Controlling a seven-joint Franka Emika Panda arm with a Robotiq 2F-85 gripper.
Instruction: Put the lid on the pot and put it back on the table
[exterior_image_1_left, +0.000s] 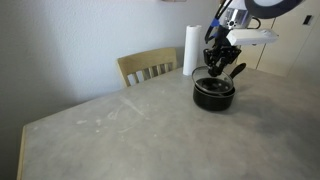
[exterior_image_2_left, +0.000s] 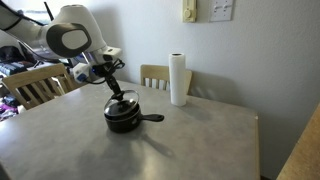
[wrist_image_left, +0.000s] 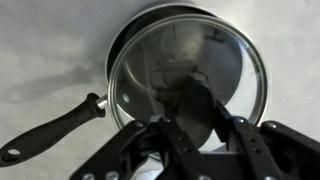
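Note:
The black pot (wrist_image_left: 117, 48) stands on the grey mottled table (wrist_image_left: 40, 40), its long handle (wrist_image_left: 50, 130) pointing to the lower left in the wrist view. The clear glass lid (wrist_image_left: 205, 55) with its metal rim lies over the pot's mouth, slightly off centre; I cannot tell whether it rests on the rim or hovers just above it. My gripper (wrist_image_left: 190, 115) is shut on the lid's black knob from above. In both exterior views the gripper (exterior_image_1_left: 220, 65) (exterior_image_2_left: 117, 90) is right over the pot (exterior_image_1_left: 213, 95) (exterior_image_2_left: 124, 117).
A white paper towel roll (exterior_image_1_left: 190, 50) (exterior_image_2_left: 178, 80) stands upright behind the pot. Wooden chairs (exterior_image_1_left: 150, 68) (exterior_image_2_left: 35, 85) stand at the table's edges. The table top (exterior_image_1_left: 120, 130) (exterior_image_2_left: 190, 140) spreads wide around the pot.

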